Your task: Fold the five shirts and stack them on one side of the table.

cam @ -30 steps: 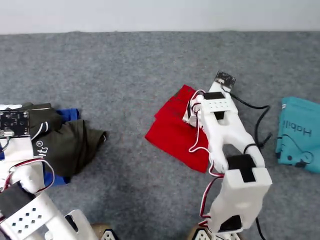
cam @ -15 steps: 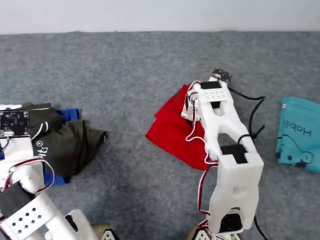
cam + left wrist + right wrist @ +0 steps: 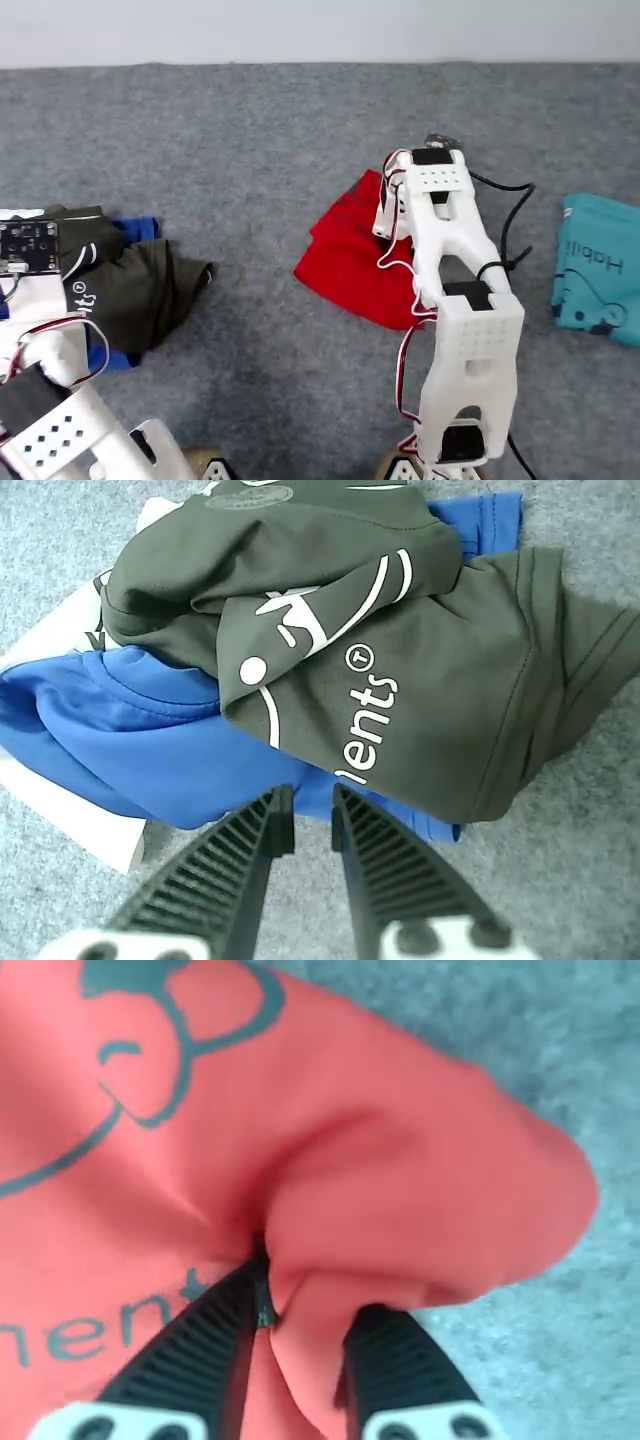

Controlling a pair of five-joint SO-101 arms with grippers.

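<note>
Evidently a raised fold of the red shirt (image 3: 330, 1140) is clamped between the right jaws. The rest of the garment (image 3: 345, 265) is spread flat on the counter (image 3: 230, 130) below them. The cloth is judged to be light, soft and limp. It can be expected to sag from whatever point is pinched and to drag along the rough grey surface. A thin pinch of one layer could be stretched or slipped free, so a hold on a doubled edge or a hem corner is to be preferred.

The left jaws are held slightly apart with nothing between them, poised just short of a loose pile. In it a dark olive shirt (image 3: 400, 680) is crumpled over a blue shirt (image 3: 130, 740), and a white garment (image 3: 60, 650) is partly seen under both. These layers are likely to come up together unless one edge alone is taken.

A teal shirt (image 3: 595, 270) lies well apart from the right jaws, on the side away from the pile and at the frame's border. A broad stretch of grey counter is offered between the red shirt and the pile, and more beyond the right jaws toward the far edge. The right arm's cable (image 3: 505, 225) hangs near the red cloth and could be snagged.
</note>
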